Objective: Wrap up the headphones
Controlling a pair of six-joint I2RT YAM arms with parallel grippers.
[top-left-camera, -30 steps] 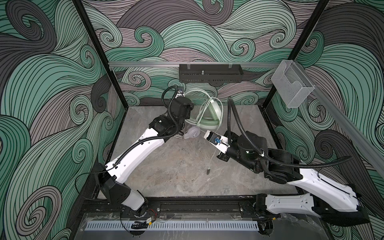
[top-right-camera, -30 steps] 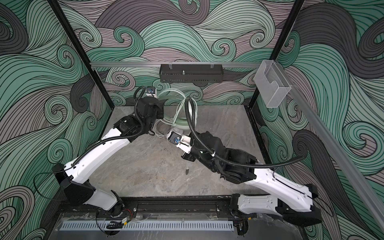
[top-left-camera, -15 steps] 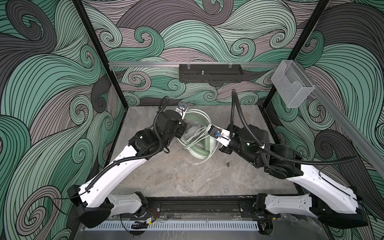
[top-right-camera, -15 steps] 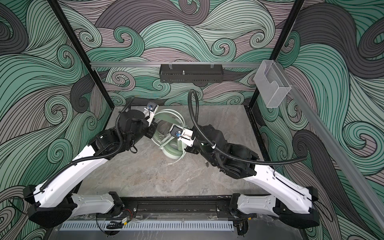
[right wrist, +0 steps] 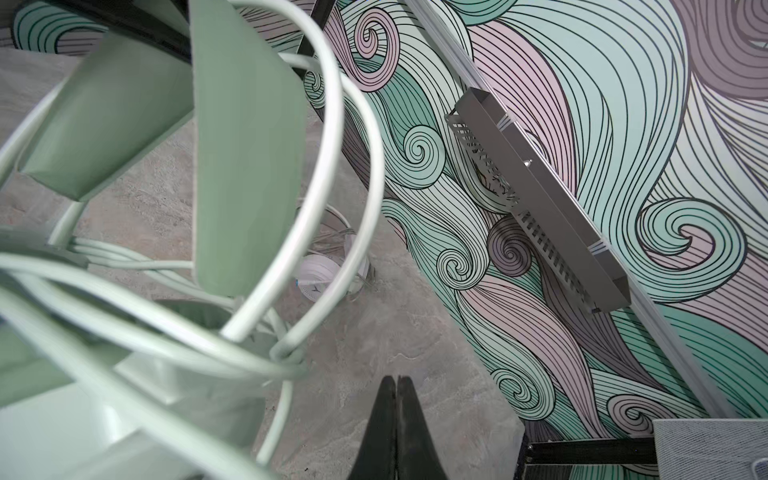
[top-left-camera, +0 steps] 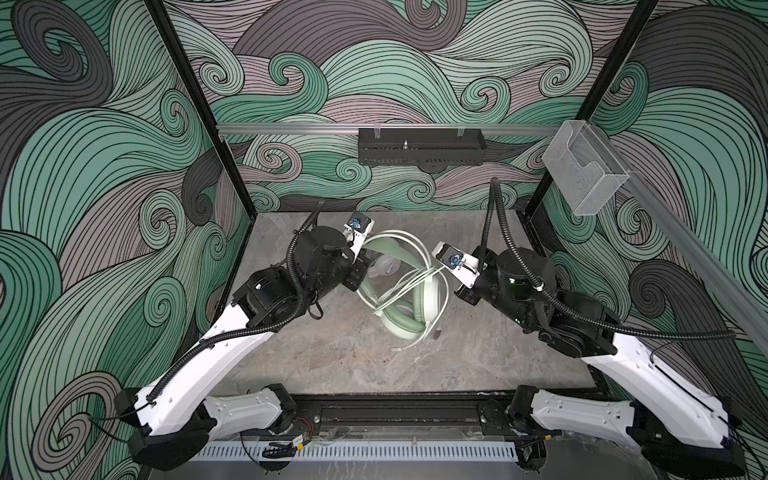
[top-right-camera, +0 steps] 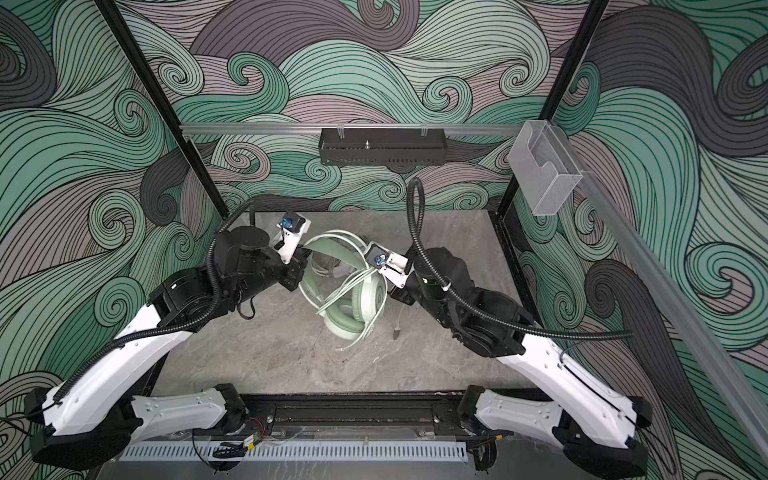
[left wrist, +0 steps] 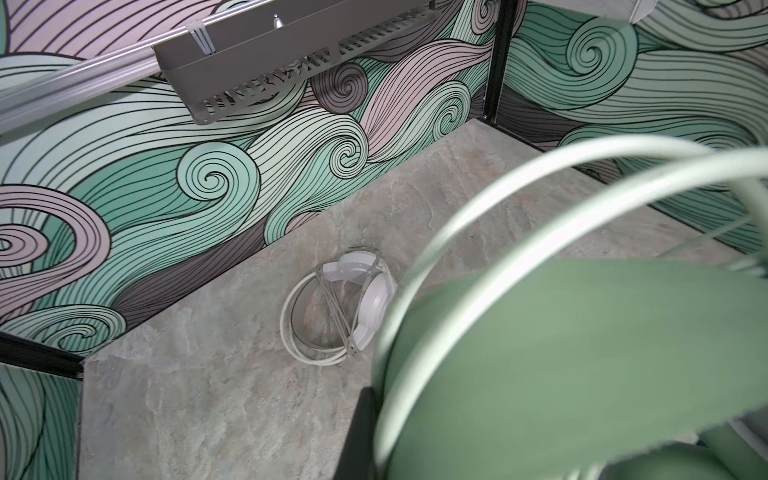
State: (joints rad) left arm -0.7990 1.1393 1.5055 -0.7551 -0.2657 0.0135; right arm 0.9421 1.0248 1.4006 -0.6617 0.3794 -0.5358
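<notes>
The mint green headphones (top-left-camera: 424, 297) hang over the middle of the table with their pale cable looped round the headband and earcups. My left gripper (top-left-camera: 359, 276) is shut on the green headband (left wrist: 582, 353); only one black finger (left wrist: 360, 432) shows beside it. My right gripper (right wrist: 397, 386) is shut with nothing in it, close beside the earcup (top-right-camera: 365, 297) and its cable loops (right wrist: 324, 174). The cable's plug end (top-right-camera: 397, 332) dangles near the right gripper (top-left-camera: 462, 296). The white headphones (left wrist: 365, 299) lie wrapped on the table behind, partly hidden in both top views (top-left-camera: 384, 266).
A black perforated tray (top-left-camera: 419, 145) hangs on the back wall rail. A silver-grey metal mesh holder (top-left-camera: 584, 174) is fixed at the right post. The grey stone table (top-left-camera: 332, 365) is walled on three sides.
The left arm has carried the mint headphones from the back wall toward the middle of the table. The right gripper has drawn back to the right and stays shut.
</notes>
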